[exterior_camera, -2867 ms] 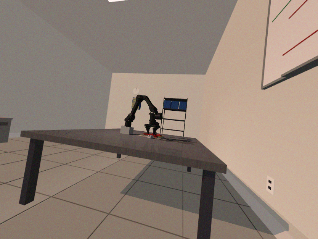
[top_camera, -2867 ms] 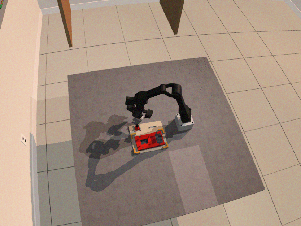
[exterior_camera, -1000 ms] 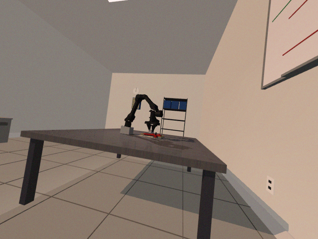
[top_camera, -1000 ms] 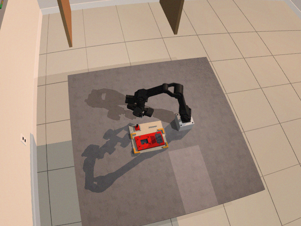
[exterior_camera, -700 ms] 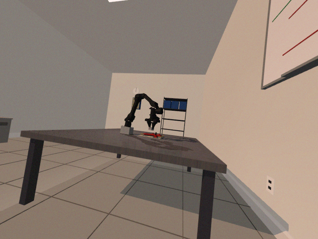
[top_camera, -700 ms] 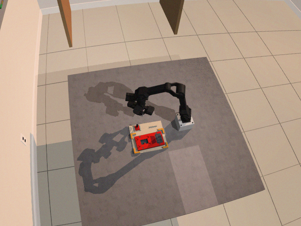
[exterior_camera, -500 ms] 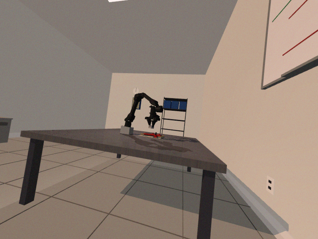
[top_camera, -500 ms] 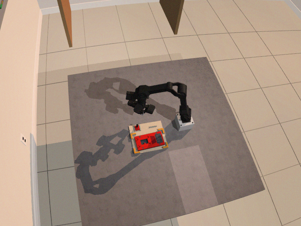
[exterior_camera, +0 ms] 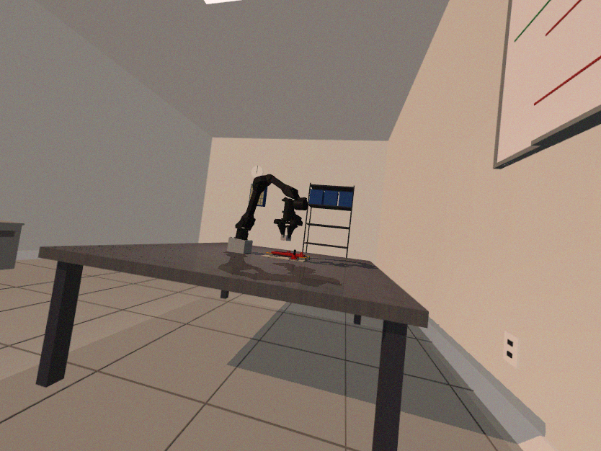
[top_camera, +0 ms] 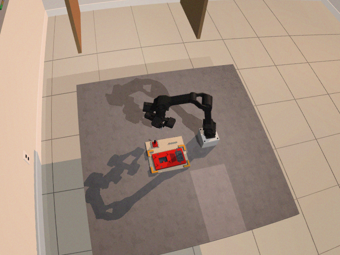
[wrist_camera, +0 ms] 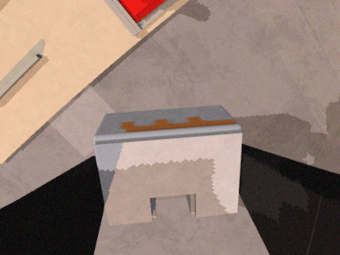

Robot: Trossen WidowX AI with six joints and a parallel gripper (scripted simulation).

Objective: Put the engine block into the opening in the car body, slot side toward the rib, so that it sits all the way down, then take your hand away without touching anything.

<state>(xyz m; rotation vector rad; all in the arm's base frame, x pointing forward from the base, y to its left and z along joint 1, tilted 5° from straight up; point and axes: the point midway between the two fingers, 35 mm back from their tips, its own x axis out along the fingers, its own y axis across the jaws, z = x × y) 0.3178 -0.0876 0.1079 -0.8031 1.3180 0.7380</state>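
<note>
Gripper (top_camera: 164, 124): clamped on engine block (wrist_camera: 169, 167), held above table. Car body (top_camera: 168, 158) w/ opening (top_camera: 164, 159) lies below gripper in top view, toward frame bottom; long axis approx. left-right.

Grey engine block (wrist_camera: 169, 172) (orange-striped top), red car body (top_camera: 168, 159).

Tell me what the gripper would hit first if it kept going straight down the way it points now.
Probably the bare table top. The gripper, shut on the engine block, hangs beside the beige board, not over the car body; the block would likely touch down first, though depth is uncertain.
</note>
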